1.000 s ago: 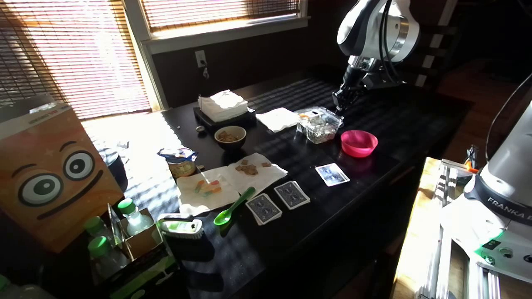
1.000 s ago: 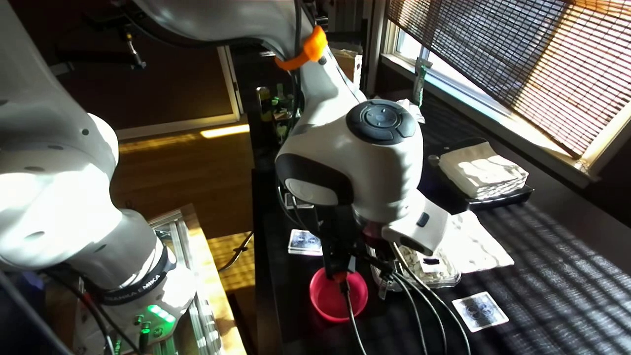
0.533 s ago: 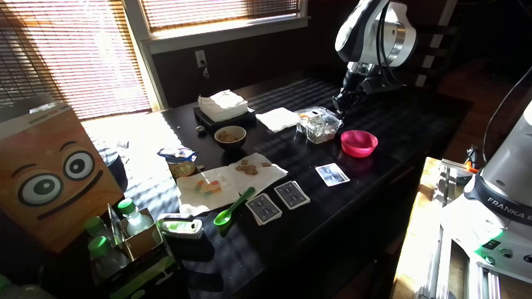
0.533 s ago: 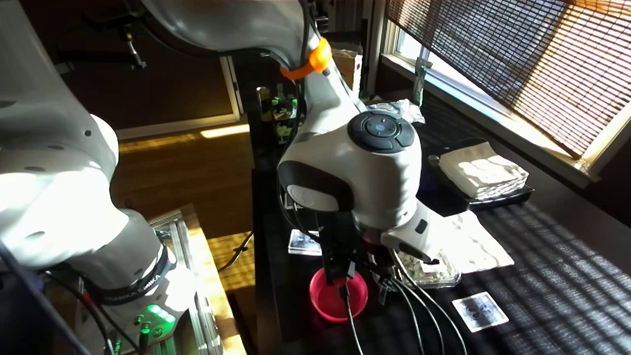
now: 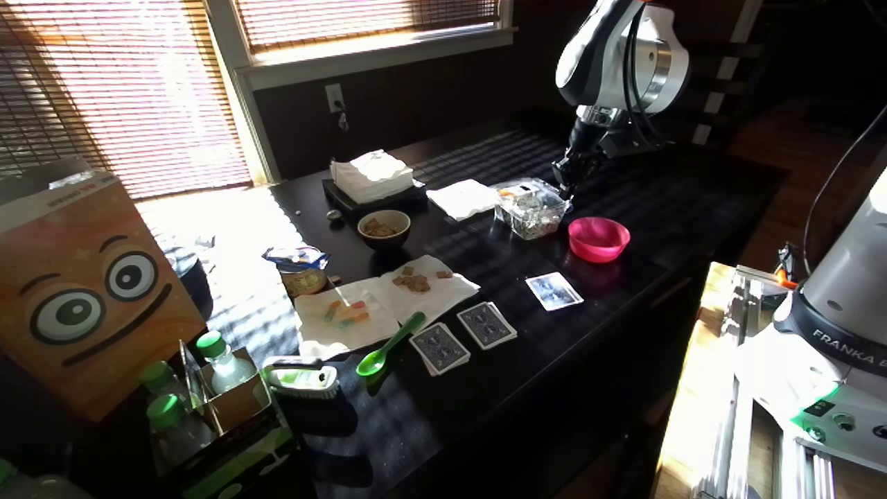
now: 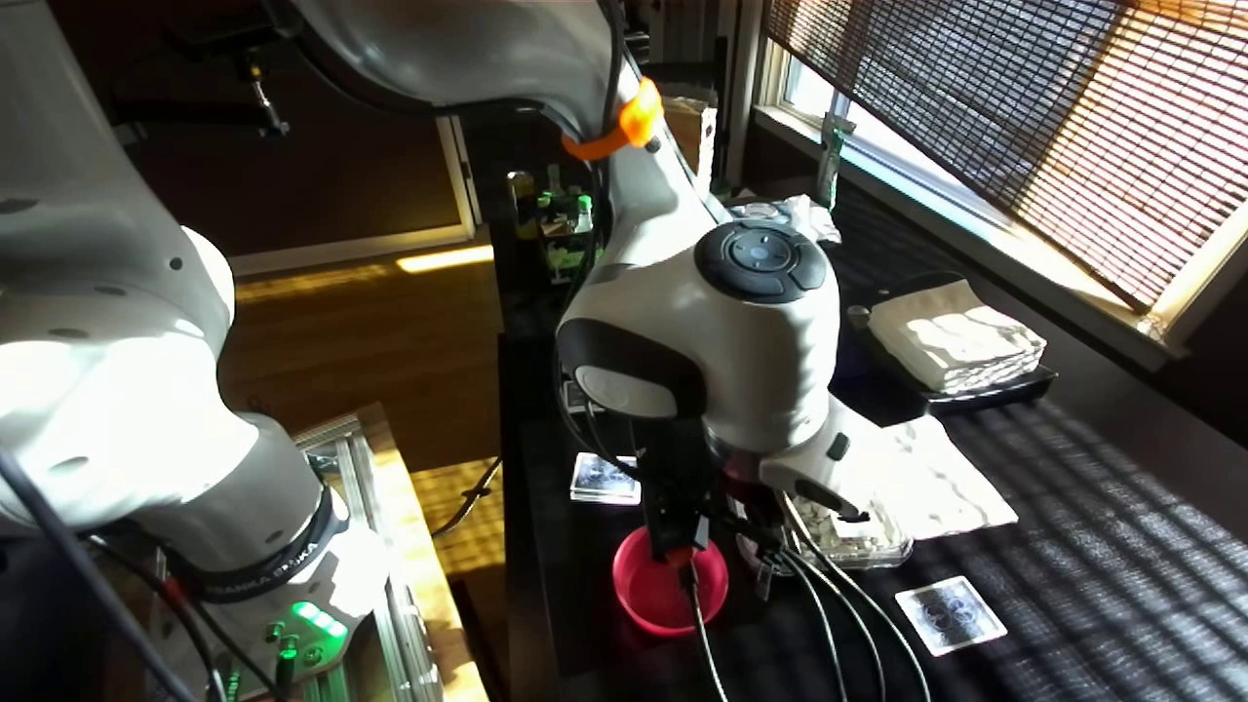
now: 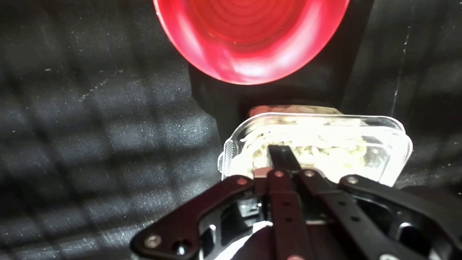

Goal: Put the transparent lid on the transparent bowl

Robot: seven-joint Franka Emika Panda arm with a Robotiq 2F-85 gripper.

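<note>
The transparent bowl point(image 5: 535, 227) is a clear squarish container with pale greenish-white contents. It stands beside the pink bowl, and part of it also shows in an exterior view point(image 6: 882, 558) behind the arm. The transparent lid point(image 5: 528, 186) is clear and glinting and lies over it; I cannot tell whether it sits fully on the rim. In the wrist view the lid's rounded clear edge point(image 7: 382, 121) shows above the contents. My gripper point(image 7: 283, 153) is shut with nothing visible between its fingers. Its tips point(image 5: 567, 194) are over the near edge of the container; contact cannot be told.
The pink bowl point(image 5: 599, 241) stands close beside the container. A white sheet point(image 5: 464, 199) lies on its other side. Playing cards point(image 5: 554, 291), a bowl of crackers point(image 5: 384, 231), a napkin stack point(image 5: 372, 177) and a green spoon point(image 5: 389, 344) are also on the black table.
The arm and gripper have moved down slightly toward the clear container. The container, lid and other objects have not visibly moved.
</note>
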